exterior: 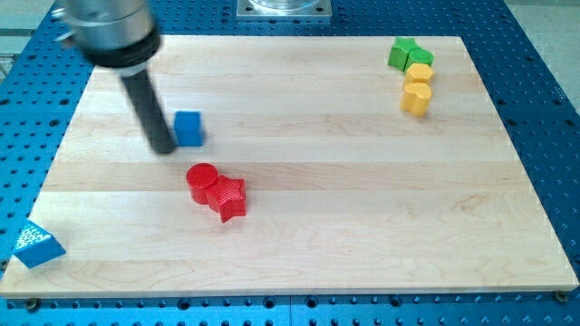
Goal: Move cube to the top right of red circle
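At the far left of the wooden board (pixel 299 226), my tip (pixel 163 148) sits just left of the blue cube (pixel 188 129), touching or nearly so; contact can't be confirmed. No gripper fitted: rod only, holding nothing. Cube lies above and slightly left of the red circle (pixel 202 181), near it. Red star (pixel 230 197) touches the circle's right side. Far right: green star (pixel 403 53), w/ two yellow blocks (pixel 418 73) (pixel 416 97) stacked in a line below it. Near left corner: blue triangle (pixel 36 244) at board edge.
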